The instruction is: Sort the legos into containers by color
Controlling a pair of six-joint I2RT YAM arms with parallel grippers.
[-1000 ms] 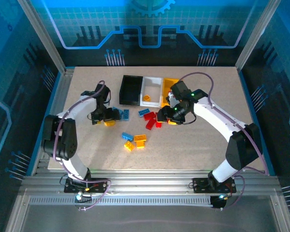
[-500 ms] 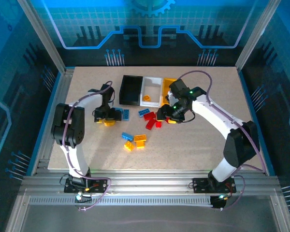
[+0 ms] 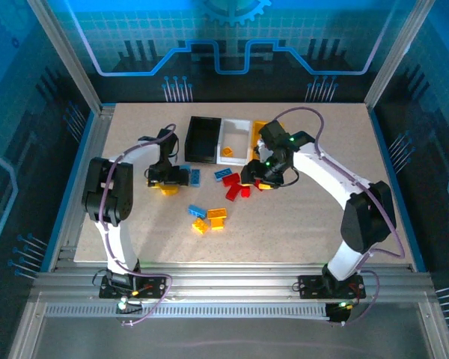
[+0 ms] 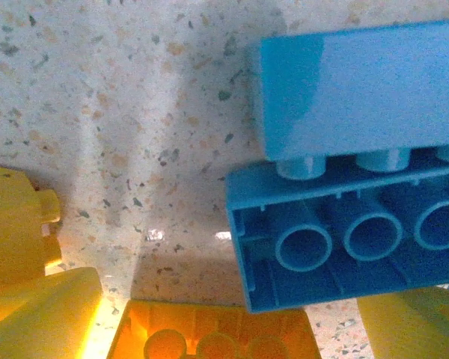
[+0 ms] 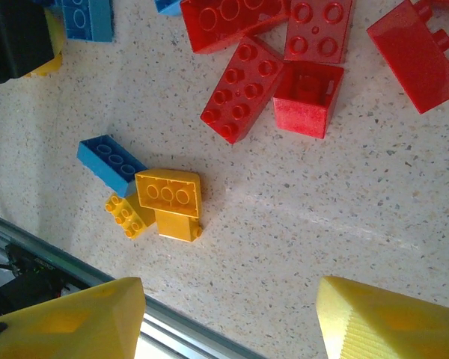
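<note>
Three containers stand side by side at the back: black [image 3: 203, 139], white [image 3: 237, 134] with an orange lego [image 3: 227, 152] in it, and yellow-orange [image 3: 263, 132], partly behind the right arm. My left gripper [image 3: 168, 179] [image 4: 224, 325] is open and low over the table. An orange lego [image 4: 217, 336] lies between its fingers [image 4: 37, 314], and two blue legos [image 4: 344, 239] lie just beyond. My right gripper [image 3: 258, 176] [image 5: 228, 321] hangs open and empty above the red legos [image 3: 233, 182] [image 5: 243, 90].
A loose group of blue [image 3: 197, 211] [image 5: 108, 164], orange [image 3: 217, 215] [image 5: 168, 194] and yellow [image 3: 200, 224] legos lies mid-table. Another blue lego [image 3: 223, 173] sits in front of the white container. The table's edge rail [image 5: 75, 262] shows near the right gripper's fingers.
The right gripper has drifted a little left over the red legos. The left arm's elbow has swung in toward the table, while its gripper stayed by the orange lego.
</note>
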